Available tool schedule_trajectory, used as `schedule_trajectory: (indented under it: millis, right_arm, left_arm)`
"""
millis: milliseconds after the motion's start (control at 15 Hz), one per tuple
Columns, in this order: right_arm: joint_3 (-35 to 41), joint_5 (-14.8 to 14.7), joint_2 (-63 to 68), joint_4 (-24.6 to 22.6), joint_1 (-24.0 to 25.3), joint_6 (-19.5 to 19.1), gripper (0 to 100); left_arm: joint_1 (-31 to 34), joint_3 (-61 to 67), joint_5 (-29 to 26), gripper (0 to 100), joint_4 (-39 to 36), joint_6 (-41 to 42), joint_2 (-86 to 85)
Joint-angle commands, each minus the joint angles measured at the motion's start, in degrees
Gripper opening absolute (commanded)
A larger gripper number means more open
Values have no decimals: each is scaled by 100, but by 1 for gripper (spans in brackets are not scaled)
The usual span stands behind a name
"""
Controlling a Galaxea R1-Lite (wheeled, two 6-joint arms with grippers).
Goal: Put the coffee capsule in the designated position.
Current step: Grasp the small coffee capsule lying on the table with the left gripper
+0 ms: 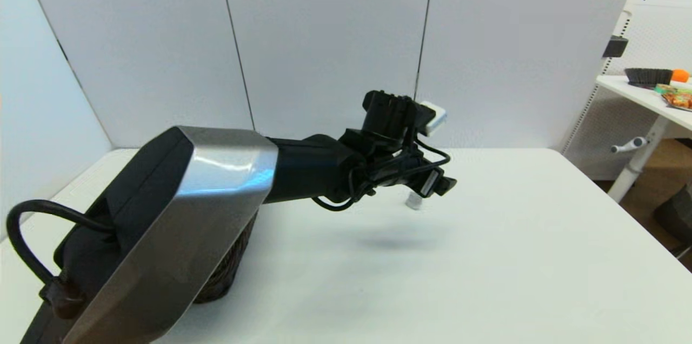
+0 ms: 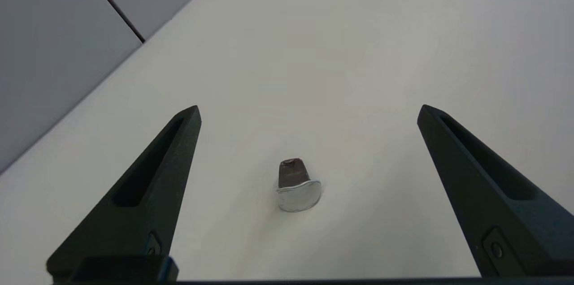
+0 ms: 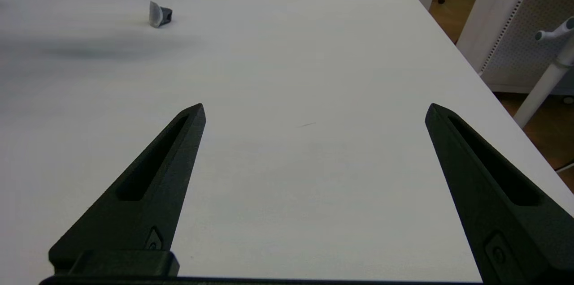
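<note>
Fingers of my left gripper (image 2: 308,112) stand wide apart, holding nothing, poised above the white surface (image 2: 358,52). Between them and a little ahead lies the coffee capsule (image 2: 297,186): one only, on its side, pale foil end turned toward my wrist camera, darker tapered body pointing away. It touches neither finger.

Head view: my left arm reaches out over the middle of the surface, and the wrist hardware hides the fingers there. The capsule shows only as a small pale speck just under the wrist. Behind my elbow housing a dark wicker basket (image 1: 230,263) peeks out, mostly covered by the arm; neither wrist view shows it.

My right gripper (image 3: 315,110) hangs low over the right side of the surface, its two fingers equally spread and empty. Its camera catches the same capsule well apart, far across the surface, beside a soft grey shadow. That view also shows the surface's far right corner and a white table leg (image 3: 545,92) beyond it.

All three views take in some of the grey wall panels (image 1: 324,35) behind, and the head view also shows a second white table (image 1: 643,92) at far right, with a dark bowl and some coloured items too small to identify.

Count: one capsule, one basket, two grippers.
</note>
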Motion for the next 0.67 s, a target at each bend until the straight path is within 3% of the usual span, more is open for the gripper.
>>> schedule_trajectory:
  millis: [67,667]
  right_arm:
    - [0,2,7,0,0,-5,100]
    - [0,2,7,0,0,-5,100]
  left_arm:
    - [3,8,13,100,-143,-62,418]
    - [64,52,251,100,-161,-150,717]
